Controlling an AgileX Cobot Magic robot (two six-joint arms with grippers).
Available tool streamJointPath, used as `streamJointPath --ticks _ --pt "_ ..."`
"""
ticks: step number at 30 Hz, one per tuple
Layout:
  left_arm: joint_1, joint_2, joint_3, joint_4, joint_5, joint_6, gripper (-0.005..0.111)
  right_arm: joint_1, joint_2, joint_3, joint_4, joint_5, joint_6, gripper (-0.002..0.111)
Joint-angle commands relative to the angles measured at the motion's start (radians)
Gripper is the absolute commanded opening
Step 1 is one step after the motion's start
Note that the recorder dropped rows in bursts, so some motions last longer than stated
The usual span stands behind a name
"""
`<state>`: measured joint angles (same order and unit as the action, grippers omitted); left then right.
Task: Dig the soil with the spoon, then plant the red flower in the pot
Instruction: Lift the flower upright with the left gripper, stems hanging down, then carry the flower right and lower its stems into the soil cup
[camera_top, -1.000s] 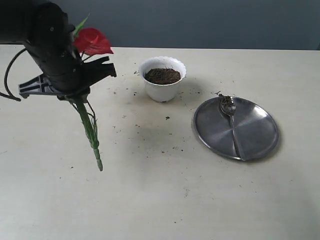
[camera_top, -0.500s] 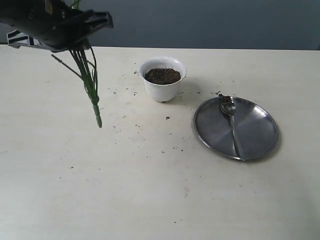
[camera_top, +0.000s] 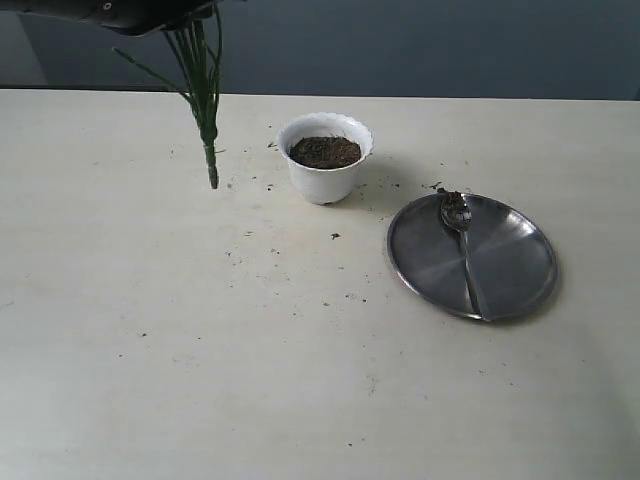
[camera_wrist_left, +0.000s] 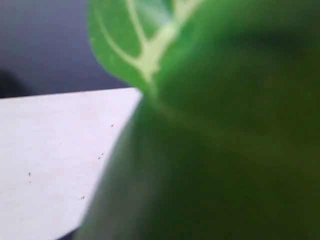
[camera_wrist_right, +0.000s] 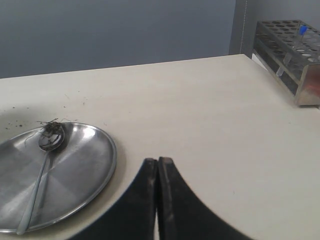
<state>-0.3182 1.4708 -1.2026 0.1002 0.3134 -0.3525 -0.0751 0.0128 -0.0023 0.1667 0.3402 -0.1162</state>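
Beige table, grey wall behind. Since the previous frame the left gripper has risen to the exterior view's top edge and the bloom is out of frame. It grips the red flower: stems near vertical, cut end down, clear of the table, left of the pot. The pot holds soil. The steel plate holds the spoon, soiled bowl toward the far rim. Right gripper closed, empty.

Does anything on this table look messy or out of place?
Yes. Soil crumbs are scattered on the table around the pot and toward the steel plate. The spoon lies on that plate with a dirty clump on its bowl. Nothing looks tipped or broken.
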Motion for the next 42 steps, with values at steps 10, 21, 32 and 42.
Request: streamJointPath --ticks 10,21,32,42 --pt "-0.003 -0.015 -0.005 -0.110 -0.174 0.219 0.000 -0.004 -0.004 0.002 -0.001 -0.005 -0.004 -0.001" --pt "-0.005 -0.126 0.011 -0.100 -0.313 0.288 0.000 -0.004 -0.004 0.002 -0.001 -0.005 -0.004 -0.001" --pt "-0.093 -0.242 0.293 0.042 -0.559 0.269 0.000 -0.004 -0.004 0.002 -0.001 -0.005 -0.004 -0.001" --pt "-0.093 -0.138 0.304 0.586 -0.871 -0.260 0.000 -0.004 -0.004 0.002 -0.001 -0.005 -0.004 -0.001"
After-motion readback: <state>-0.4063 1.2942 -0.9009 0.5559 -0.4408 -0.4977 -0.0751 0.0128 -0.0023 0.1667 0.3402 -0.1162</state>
